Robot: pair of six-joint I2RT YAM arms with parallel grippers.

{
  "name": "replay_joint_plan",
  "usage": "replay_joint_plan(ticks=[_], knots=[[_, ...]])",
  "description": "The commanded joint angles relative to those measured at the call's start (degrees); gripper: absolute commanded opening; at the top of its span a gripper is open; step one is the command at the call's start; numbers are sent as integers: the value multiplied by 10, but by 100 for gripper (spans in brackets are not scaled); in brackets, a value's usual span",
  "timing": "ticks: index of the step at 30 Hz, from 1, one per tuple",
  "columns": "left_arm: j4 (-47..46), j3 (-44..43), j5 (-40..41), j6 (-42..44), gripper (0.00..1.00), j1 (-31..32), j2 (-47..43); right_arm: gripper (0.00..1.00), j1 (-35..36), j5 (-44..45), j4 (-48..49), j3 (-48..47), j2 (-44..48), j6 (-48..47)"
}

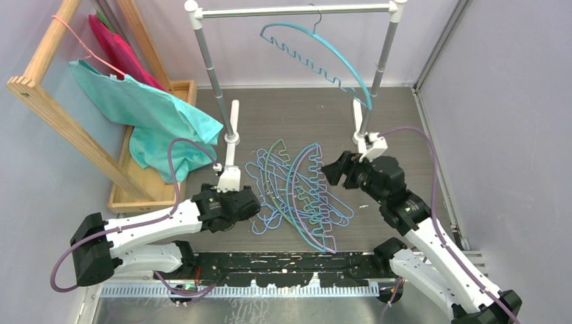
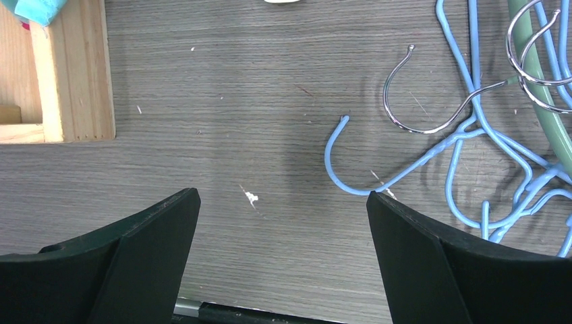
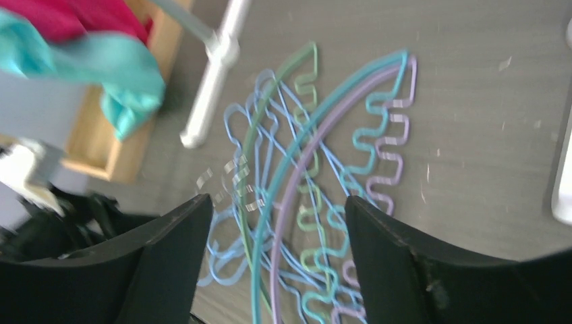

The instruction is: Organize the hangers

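A tangled pile of hangers (image 1: 300,192) lies on the table: light-blue wire ones, plus arched teal, green and purple ones with zigzag bars. One teal arched hanger (image 1: 317,57) hangs on the metal rail (image 1: 290,10). My left gripper (image 1: 251,202) is open and empty, low at the pile's left edge; a light-blue hook (image 2: 337,158) and a metal hook (image 2: 405,94) lie ahead of it. My right gripper (image 1: 334,169) is open and empty, above the pile's right side. The teal arch (image 3: 317,128) and the purple arch (image 3: 337,118) show blurred in the right wrist view.
A white rack stands at the back on two feet (image 1: 231,135) (image 1: 364,138). A wooden frame (image 1: 67,101) with a teal garment (image 1: 162,121) on a pink hanger and a wooden tray (image 1: 138,182) stand at the left. Grey walls close in left and right.
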State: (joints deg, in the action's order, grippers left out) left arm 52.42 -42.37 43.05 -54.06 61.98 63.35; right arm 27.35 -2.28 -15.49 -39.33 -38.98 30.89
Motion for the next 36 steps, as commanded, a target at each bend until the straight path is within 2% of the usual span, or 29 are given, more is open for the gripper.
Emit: replay_joint_plan(ticks=[1,6,9,12,15,19,21,23,24,33,35,36], knots=[[-28,0,12,-3,98,2,13,72,67,7,-62,30,-11,-57],[-38,12,7,-18,98,2,17,60,244,115,-50,44,-99,-71],[-38,18,7,-21,98,2,9,58,365,195,-30,24,-179,-67],[-30,19,7,-24,98,2,1,58,434,237,-20,0,-260,-61],[-22,21,6,-27,98,2,-7,57,454,235,6,-5,-304,-52],[-19,32,3,-34,98,2,-21,56,455,253,33,8,-318,-38],[-19,39,1,-37,98,2,-27,47,456,265,37,16,-321,-37],[-21,45,0,-40,98,2,-34,33,455,268,40,25,-329,-38],[-21,48,0,-41,98,2,-36,31,455,264,42,28,-332,-38],[-18,57,-5,-50,98,2,-44,37,456,247,64,59,-344,-14],[-17,59,-6,-52,98,2,-45,35,455,250,64,62,-346,-13],[-17,60,-6,-51,98,2,-46,29,456,251,64,63,-346,-13]])
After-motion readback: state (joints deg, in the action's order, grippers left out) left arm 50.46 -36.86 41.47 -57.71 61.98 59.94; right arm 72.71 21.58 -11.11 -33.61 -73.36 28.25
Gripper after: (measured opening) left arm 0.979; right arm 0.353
